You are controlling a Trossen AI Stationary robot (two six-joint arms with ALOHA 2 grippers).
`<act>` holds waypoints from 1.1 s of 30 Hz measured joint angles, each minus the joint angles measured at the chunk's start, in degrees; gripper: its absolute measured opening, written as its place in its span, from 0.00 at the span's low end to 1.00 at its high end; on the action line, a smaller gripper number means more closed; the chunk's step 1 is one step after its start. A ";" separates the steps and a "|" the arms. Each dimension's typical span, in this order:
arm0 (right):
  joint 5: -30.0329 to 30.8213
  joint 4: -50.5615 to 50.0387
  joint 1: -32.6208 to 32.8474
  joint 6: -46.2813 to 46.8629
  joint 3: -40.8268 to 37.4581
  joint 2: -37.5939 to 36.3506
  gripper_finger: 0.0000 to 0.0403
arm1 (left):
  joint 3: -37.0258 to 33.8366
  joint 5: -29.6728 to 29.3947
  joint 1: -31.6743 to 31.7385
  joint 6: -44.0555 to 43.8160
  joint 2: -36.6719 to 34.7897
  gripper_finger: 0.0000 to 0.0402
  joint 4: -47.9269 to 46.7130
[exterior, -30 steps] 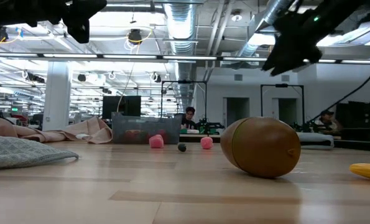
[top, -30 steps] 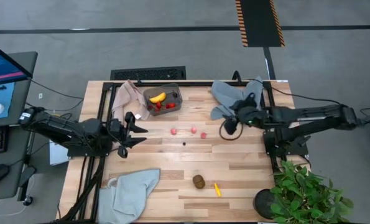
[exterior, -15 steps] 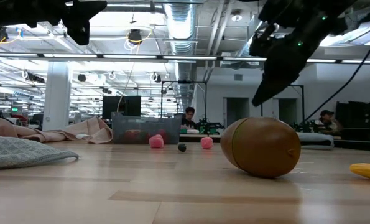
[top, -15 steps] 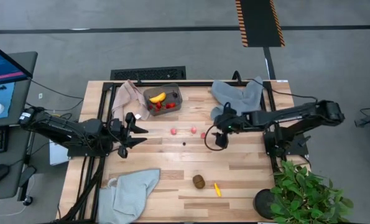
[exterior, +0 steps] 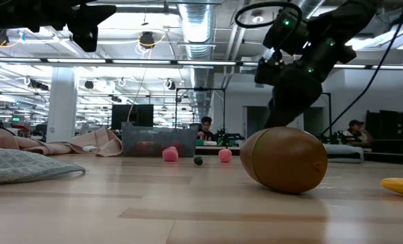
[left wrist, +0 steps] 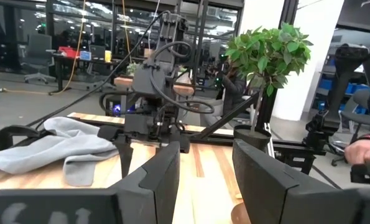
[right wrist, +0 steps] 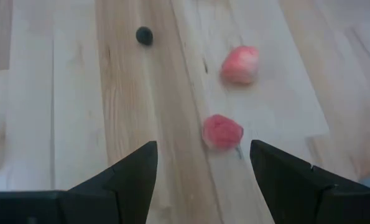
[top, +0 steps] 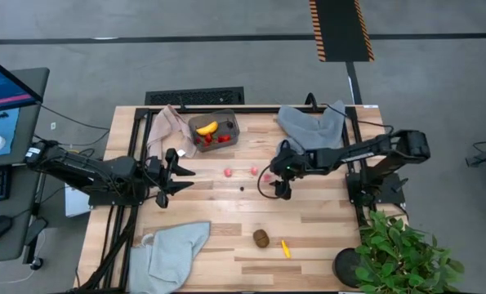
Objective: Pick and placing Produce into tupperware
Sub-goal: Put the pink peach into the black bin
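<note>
Nearest the front edge of the table point(top: 226, 245), the brown kiwi point(top: 261, 238) and the tiny yellow piece point(top: 286, 248) lie untouched, just beside each other, with a grey-blue cloth point(top: 173, 249) off to their left. Farther in, the right pincer point(top: 269, 181) has swept in from the table's right side over the last second and now hangs over the pink berries in the middle; its wrist view shows open, empty fingers point(right wrist: 125, 177) bracketing the nearer berry point(right wrist: 222, 131), with a second pink berry point(right wrist: 240, 64) and a small dark berry point(right wrist: 144, 35) beyond. How high it stands above the wood is hard to judge, though it seems not yet down on the fruit. To my eye the approach is done and the next step is the descent and closing on that berry. Meanwhile the left pincer point(top: 177, 173) waits at the left, jaws parted and holding nothing. Farthest back, the tupperware point(top: 213, 129) sits near the rear edge, already holding the banana point(top: 207, 128) and red strawberries point(top: 218, 139).
</note>
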 joint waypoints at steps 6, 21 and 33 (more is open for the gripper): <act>-0.15 3.05 -0.37 -0.39 0.02 3.40 0.70 | 0.00 0.01 0.00 -0.02 -0.02 0.35 -0.24; -0.13 8.18 -1.88 -1.33 0.00 9.65 0.69 | 0.00 0.01 0.00 -0.07 0.00 0.35 -1.21; 0.79 8.82 -2.61 -0.42 0.00 9.60 0.36 | 0.00 0.01 -0.02 -1.57 -0.01 0.35 -2.13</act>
